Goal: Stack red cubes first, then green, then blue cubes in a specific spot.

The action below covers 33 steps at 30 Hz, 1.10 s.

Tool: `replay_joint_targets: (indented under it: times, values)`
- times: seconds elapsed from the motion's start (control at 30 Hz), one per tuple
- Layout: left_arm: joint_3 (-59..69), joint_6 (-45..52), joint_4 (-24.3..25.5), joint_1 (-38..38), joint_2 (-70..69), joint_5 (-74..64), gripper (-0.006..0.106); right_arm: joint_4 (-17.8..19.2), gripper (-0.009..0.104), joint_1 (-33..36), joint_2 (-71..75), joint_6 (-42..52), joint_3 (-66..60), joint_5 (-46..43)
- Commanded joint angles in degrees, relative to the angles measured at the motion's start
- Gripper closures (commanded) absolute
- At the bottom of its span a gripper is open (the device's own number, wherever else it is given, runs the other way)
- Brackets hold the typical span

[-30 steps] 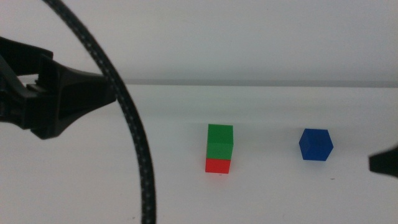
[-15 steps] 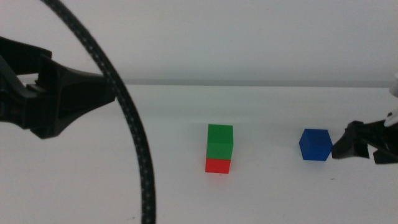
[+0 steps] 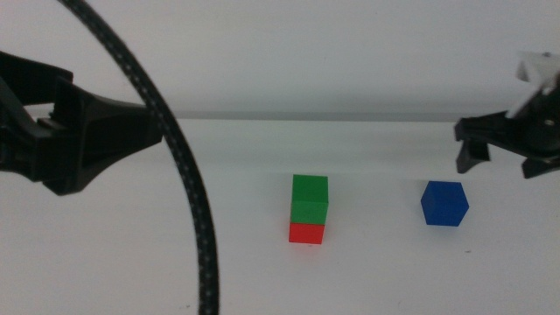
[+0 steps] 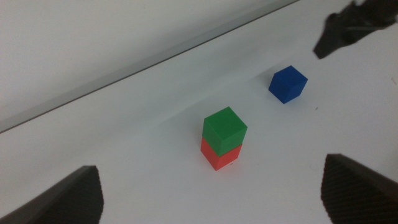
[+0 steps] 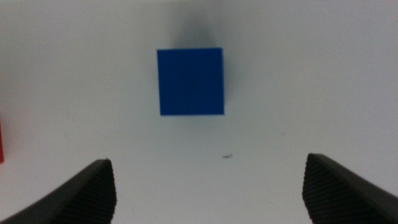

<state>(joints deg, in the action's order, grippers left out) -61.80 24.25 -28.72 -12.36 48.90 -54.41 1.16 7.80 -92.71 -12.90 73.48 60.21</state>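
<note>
The green cube sits on the red cube at the table's middle; both also show in the left wrist view, green on red. The blue cube lies alone to their right, also in the left wrist view and the right wrist view. My right gripper hovers open and empty just behind and right of the blue cube, its jaws wide apart. My left gripper waits at the left, open and empty.
A thick black braided cable arcs across the left of the middle view. The white table meets a pale wall behind. My right gripper also shows in the left wrist view.
My right gripper came in from the lower right edge, passed beside the blue cube, and moved down and back. The cubes and my left arm have not moved.
</note>
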Motion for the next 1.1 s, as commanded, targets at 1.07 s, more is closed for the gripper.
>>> replay_joint_targets:
  times: [1.07]
  values:
    - [0.22,-0.08,0.1,0.29,-0.1,1.13,0.007,3.81,0.016,1.62,-18.96,-0.54,5.02,-6.63]
